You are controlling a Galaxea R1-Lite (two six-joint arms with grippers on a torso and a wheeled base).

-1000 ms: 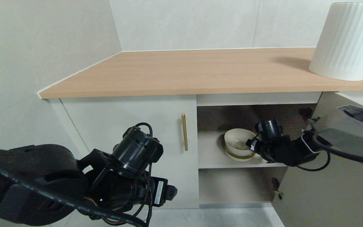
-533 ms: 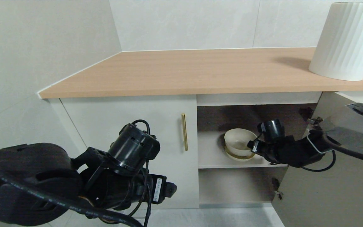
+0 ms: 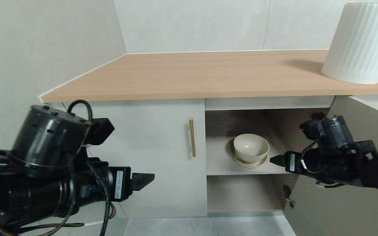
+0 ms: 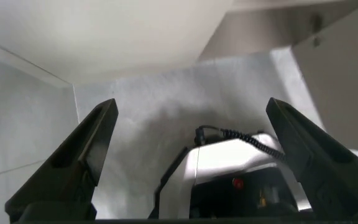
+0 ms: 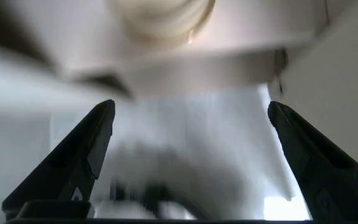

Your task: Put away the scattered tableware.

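1. The cream bowl [image 3: 251, 147] sits on a small plate [image 3: 250, 162] on the middle shelf [image 3: 220, 157] of the open cupboard, under the wooden worktop [image 3: 208, 73]. It stands straight up.
2. The bowl looks like china. I think it is hard, smooth and a bit slippery. It is likely not very heavy, and it would break if it fell.
3. A good place to hold it is the rim, with one finger inside and one outside. The plate is thin and flat, so its edge is the place to grab.
4. The right gripper [image 3: 274, 159] is just to the right of the bowl and does not touch it. Its fingers [image 5: 73, 168] are wide apart and hold nothing.
5. The left gripper [image 3: 146, 179] is well off to the left, in front of the shut door [image 3: 136, 137] with the gold handle [image 3: 192, 137]. Its fingers [image 4: 79, 162] are wide apart too, with nothing between them.
6. One second ago the right gripper was right up against the bowl's right side. Now it has pulled back to the near right, and the bowl sits alone on the plate.
7. The left arm has turned too. Its wrist is higher, and its gripper now points right.
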